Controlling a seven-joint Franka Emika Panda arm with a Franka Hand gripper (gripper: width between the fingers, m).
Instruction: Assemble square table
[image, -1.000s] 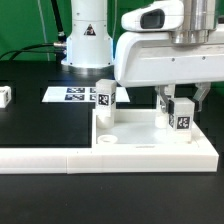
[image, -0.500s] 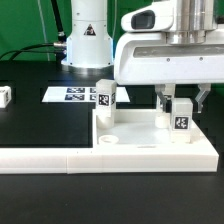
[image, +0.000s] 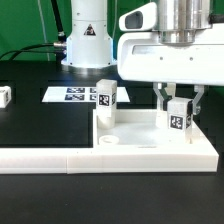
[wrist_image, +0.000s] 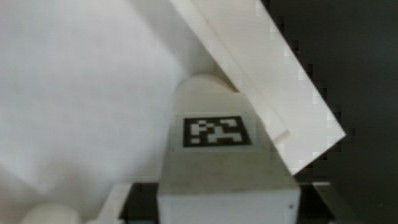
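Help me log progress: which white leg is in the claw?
The leg toward the exterior view's right, between the claw's fingers; the other two legs stand free.

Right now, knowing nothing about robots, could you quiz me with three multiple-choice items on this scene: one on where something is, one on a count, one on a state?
1. Where does the marker board lie?
A. on the black table behind the tabletop
B. inside the tabletop
C. on top of the arm

2. How many legs stand upright in the tabletop?
A. none
B. three
C. four

3. What are the fingers doing?
A. hanging open, far above everything
B. closed on the leg at the exterior view's right
C. pressing the marker board

Answers:
1. A, it lies flat on the dark surface beyond the tray.
2. B, one leg stands free at the exterior view's left and the other two legs stand at its right.
3. B, a finger sits on each side of that leg, and the wrist view shows the leg between them.
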